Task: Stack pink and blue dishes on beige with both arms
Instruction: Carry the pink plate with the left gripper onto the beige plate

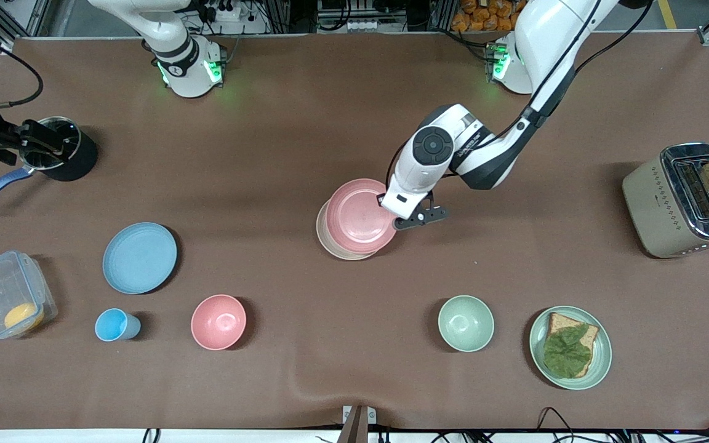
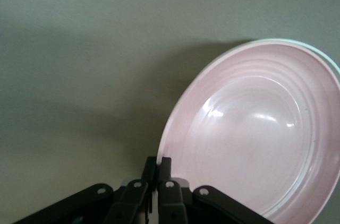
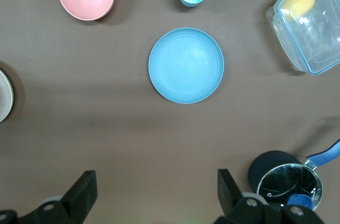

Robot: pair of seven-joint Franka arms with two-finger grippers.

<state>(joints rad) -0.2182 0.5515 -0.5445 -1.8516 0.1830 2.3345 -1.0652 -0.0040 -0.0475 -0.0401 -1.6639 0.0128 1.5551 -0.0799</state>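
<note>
The front view looks steeply down from high across the brown table (image 1: 305, 123), facing both arm bases and taking in its whole top. The left wrist view sits very close, low beside the flat round pale pink plate (image 2: 255, 134), which the front view shares (image 1: 359, 215). The right wrist view looks straight down from high over the flat round light blue plate (image 3: 186, 65), also seen from the front (image 1: 140, 257).
</note>
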